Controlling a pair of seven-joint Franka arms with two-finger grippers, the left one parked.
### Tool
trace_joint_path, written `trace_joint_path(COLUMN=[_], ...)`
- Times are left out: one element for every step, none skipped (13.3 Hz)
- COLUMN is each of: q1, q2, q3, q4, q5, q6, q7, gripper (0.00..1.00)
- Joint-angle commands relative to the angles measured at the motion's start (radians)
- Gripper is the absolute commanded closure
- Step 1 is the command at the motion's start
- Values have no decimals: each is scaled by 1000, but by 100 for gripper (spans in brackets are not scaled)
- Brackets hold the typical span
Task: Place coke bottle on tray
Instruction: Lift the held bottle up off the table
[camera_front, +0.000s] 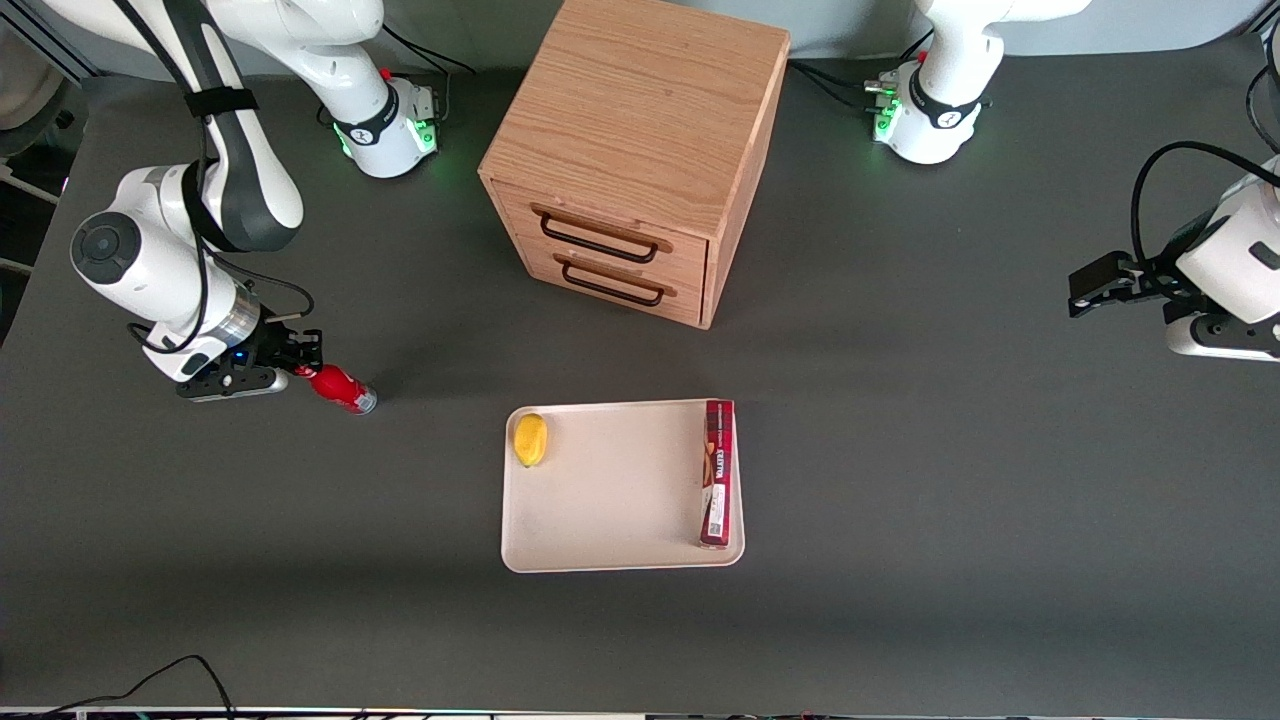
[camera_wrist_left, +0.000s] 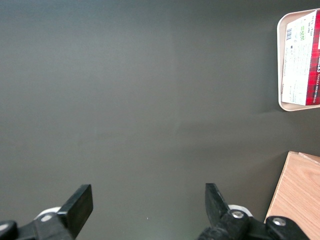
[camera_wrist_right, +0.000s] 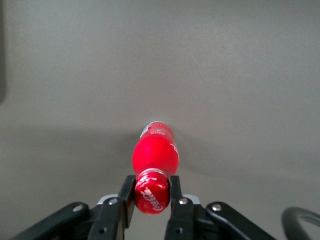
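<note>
Red coke bottle (camera_wrist_right: 154, 159) cap clamped in end effector (camera_wrist_right: 152, 195); base visible, well apart from tray (camera_front: 600, 520).

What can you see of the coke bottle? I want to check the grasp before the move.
The coke bottle is small and glossy red, with a red cap bearing white lettering, a narrow neck and a clear, silvery base. It is held in the air above the dark table, toward the working arm's end, well apart from the tray. The gripper is shut on its cap, one finger at each side, with the base pointing away from the gripper.
</note>
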Motion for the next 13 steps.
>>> trace_joint_path(q1=[-12, -12, -12, -12, -12, -10, -12, -12, -12, -12, -12, -13, -15], q2=[-30, -32, -41, -49, -53, -53, -53, -55, -57, -57, -52, -41, -34], q3=[6, 6, 6, 6, 6, 6, 6, 6, 6, 6, 5, 5, 5], q4=[-27, -24, -18, -4, 37, 100, 170, 245, 320, 395, 483, 582, 673], q5=[2, 2, 2, 4, 4, 5, 10, 13, 15, 19, 19, 21, 25], q6=[13, 10, 5, -11, -65, -144, -233, -331, -428, -524, -635, -747, -834], q7=[-27, -27, -24, -23, -15, -7, -4, -4, -4, -3, 2, 8, 17], gripper=[100, 100, 100, 100, 100, 100, 100, 100, 100, 100, 100, 100, 100])
